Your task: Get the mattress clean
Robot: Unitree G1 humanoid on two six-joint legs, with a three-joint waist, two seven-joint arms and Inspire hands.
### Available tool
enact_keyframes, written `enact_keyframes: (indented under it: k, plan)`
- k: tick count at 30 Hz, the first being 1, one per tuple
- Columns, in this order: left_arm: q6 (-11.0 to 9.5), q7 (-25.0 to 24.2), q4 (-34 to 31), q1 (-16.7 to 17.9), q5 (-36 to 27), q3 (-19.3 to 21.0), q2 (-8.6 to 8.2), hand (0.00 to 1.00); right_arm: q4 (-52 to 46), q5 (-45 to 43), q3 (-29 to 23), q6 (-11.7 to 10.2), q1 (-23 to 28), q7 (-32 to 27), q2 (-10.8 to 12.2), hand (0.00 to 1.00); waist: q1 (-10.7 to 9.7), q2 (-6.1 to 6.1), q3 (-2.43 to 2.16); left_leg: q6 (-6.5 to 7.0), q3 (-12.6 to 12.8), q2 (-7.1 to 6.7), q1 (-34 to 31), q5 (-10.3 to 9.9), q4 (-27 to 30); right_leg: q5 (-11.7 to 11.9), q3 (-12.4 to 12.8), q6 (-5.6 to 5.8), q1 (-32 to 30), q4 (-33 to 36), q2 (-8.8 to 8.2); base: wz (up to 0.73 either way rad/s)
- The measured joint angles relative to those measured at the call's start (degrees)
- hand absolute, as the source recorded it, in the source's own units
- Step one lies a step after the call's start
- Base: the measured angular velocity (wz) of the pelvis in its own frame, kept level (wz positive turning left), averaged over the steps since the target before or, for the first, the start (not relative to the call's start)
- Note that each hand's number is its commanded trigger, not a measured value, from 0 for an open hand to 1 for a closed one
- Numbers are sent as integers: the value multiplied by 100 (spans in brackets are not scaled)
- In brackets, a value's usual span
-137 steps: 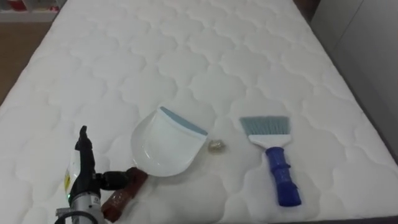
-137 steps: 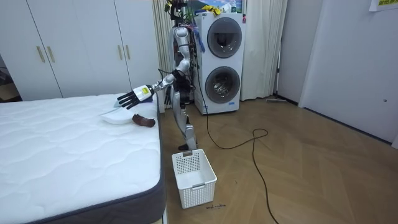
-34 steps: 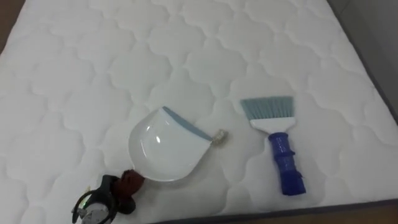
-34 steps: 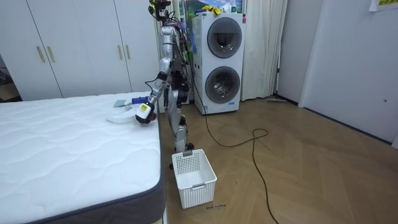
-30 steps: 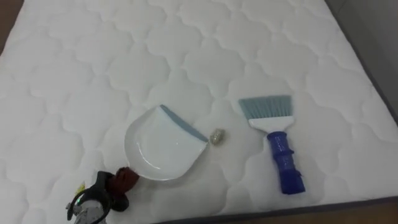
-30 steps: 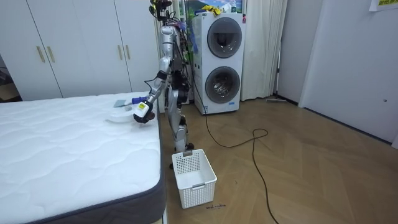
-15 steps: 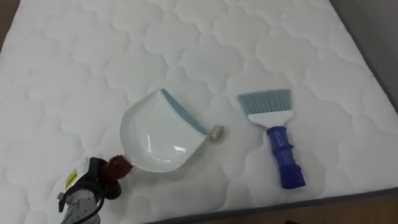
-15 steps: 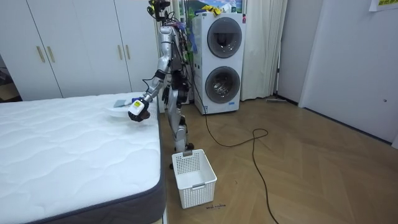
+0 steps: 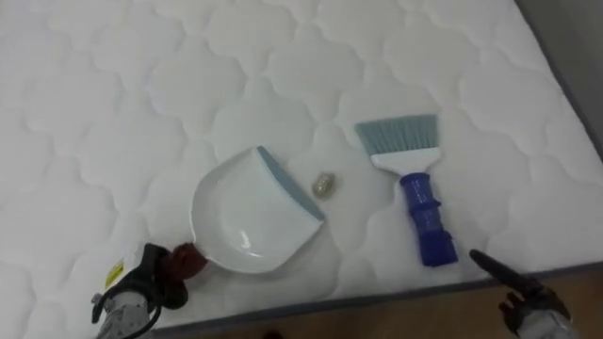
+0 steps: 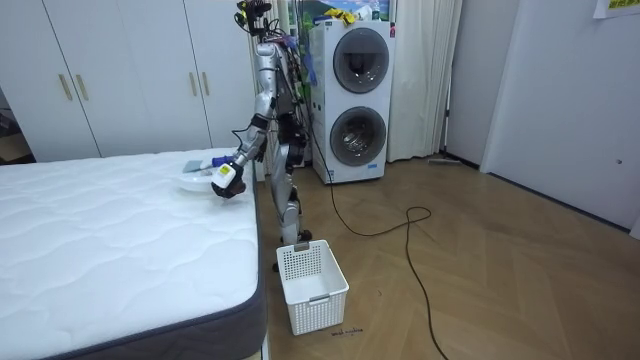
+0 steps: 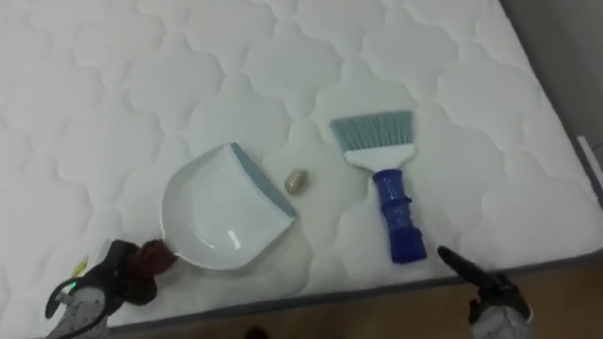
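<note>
Lower left: left hand [image 9: 141, 287] closed round the brown handle of the dustpan [image 9: 245, 221]. The pan rests on the bed [image 9: 141, 85] with its blue lip turned toward the small pale lump [image 9: 322, 185] just beside it at centre, probably so it can catch the sweep. Right of centre: brush [image 9: 419, 212] lies free, bristles toward the top of the frame, blue handle toward the bed's near edge. Lower right: right hand [image 9: 523, 287] empty, fingers straight, near the handle's end but not touching; taking the brush looks like the next step.

Glossy white plastic dustpan [image 9: 247, 217] on matt quilted cloth mattress [image 9: 141, 104].
</note>
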Motion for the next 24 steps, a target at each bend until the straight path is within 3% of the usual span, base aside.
enact_keyframes:
  k: [4, 9, 14, 24]
  plan:
    - [-104, 6, -1, 13, -5, 11, 0, 100, -506, -55, -5, -220, -2, -466, -14, 0, 114, -78, 43, 8, 43, -4, -42, 5, 19, -28, -46, -5, -123, 148, -44, -7]
    - [-210, 29, -2, 111, -47, 108, -2, 100, -1708, -653, -52, -488, 9, -1109, -19, 0, 117, -83, 40, 9, 63, 1, -123, 7, 25, -35, -46, -12, -190, 188, -45, 0]
    - [-228, 47, 12, 115, -38, 88, -2, 100, -2234, -1672, 11, -642, 9, -1613, -14, 0, 120, -83, 37, 9, 55, 5, -160, 6, 23, -36, -79, -11, -198, 179, -49, 2]
    - [-200, 171, 13, 129, 68, 99, -3, 100, -2545, -3866, 69, -687, -4, -2296, -19, 0, 159, -83, 15, 9, 50, 7, -139, 7, 20, -34, -85, -14, -182, 198, -55, 0]
